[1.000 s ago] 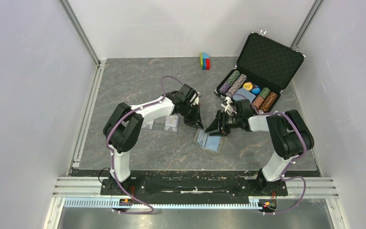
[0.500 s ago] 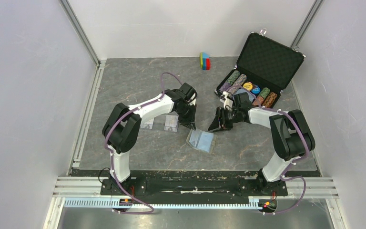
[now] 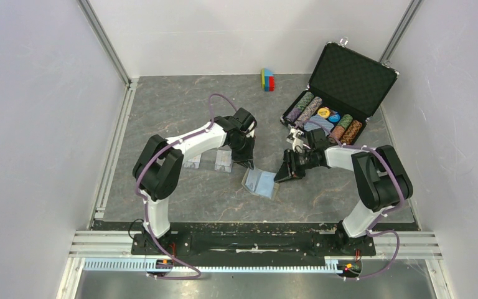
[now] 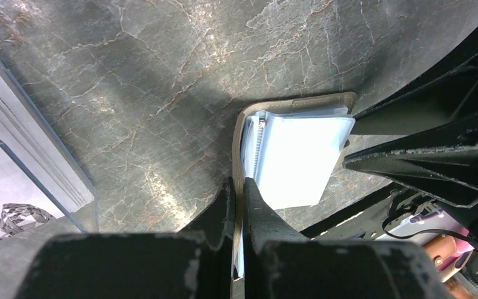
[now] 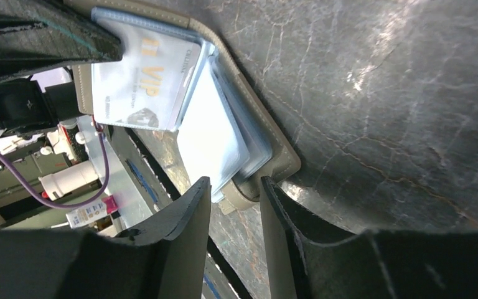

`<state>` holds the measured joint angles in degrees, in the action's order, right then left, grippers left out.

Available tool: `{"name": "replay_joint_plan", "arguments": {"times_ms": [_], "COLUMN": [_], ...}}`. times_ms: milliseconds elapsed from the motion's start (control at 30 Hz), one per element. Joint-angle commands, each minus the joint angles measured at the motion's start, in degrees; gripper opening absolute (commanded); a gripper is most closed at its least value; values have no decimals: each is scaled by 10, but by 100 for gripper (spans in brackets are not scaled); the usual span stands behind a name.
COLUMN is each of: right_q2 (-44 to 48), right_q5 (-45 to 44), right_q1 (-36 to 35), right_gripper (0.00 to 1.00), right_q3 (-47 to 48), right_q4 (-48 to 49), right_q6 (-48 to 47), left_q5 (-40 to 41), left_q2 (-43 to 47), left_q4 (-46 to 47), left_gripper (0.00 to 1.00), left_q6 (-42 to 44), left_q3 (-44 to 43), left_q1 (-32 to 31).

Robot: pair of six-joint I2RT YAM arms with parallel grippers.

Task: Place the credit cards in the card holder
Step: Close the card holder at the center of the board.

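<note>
The taupe card holder (image 3: 259,183) lies open on the table between both arms, its light blue sleeves facing up. My left gripper (image 4: 237,185) is shut on the holder's taupe edge (image 4: 239,134); from above, the left gripper (image 3: 247,163) is at the holder's far left corner. A pale credit card (image 5: 143,71) printed "VIP" sits in one sleeve. My right gripper (image 5: 233,182) is open, its tips on either side of the holder's snap tab (image 5: 239,198); from above, the right gripper (image 3: 284,174) is at the holder's right edge. More credit cards (image 3: 224,161) lie in a clear case.
The clear plastic case (image 4: 25,168) lies just left of the left gripper. An open black chip briefcase (image 3: 339,93) stands at the back right, close behind the right arm. Small coloured blocks (image 3: 267,79) sit near the back wall.
The card holder has slid a little left with the left gripper. The right gripper drew back, then came down to the holder's right edge, and its jaws have narrowed.
</note>
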<state>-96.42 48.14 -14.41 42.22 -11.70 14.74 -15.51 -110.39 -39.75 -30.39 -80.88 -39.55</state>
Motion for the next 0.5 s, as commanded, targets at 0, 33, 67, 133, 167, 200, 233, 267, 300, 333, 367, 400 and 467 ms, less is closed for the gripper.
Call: {"name": "replay_joint_plan", "arguments": {"times_ms": [0,33,67,133,167,200,233,267,300,333,367,400,467], "right_q2": [-3,-8,-14,-20,-22,-23,-25,-25,-26,-26,-26,-27,-27], "right_q5": [43,49,56,62,64,65,69,73,78,84,90,94,105], "right_q1": [-11,-15,-21,-31,-36,-40,-42,-45,-46,-47,-49,-49,-50], "right_gripper": [38,39,39,39,39,39,39,39,38,38,38,38,38], "right_q3": [-5,-4,-3,-2,-2,-3,-4,-3,-3,-2,-1,1,5], "right_q4": [17,19,19,17,17,17,15,13,7,3,-1,-9,-26], "right_q6": [-15,-16,-17,-17,-18,-18,-19,-22,-26,-28,-33,-38,-54], "left_q5": [19,19,20,19,18,17,16,16,17,18,19,19,19], "left_q2": [21,20,20,19,19,20,21,21,22,21,21,21,19], "left_q4": [-9,-9,-9,-9,-7,-4,-1,0,0,0,0,0,0], "left_gripper": [2,2,2,2,2,2,2,2,2,2,2,2,2], "left_q6": [18,17,17,14,12,10,6,5,3,1,0,-1,-1], "left_q3": [-11,-11,-10,-11,-10,-9,-9,-8,-9,-10,-11,-12,-17], "left_q1": [4,4,4,5,7,9,10,12,15,18,22,26,32]}}
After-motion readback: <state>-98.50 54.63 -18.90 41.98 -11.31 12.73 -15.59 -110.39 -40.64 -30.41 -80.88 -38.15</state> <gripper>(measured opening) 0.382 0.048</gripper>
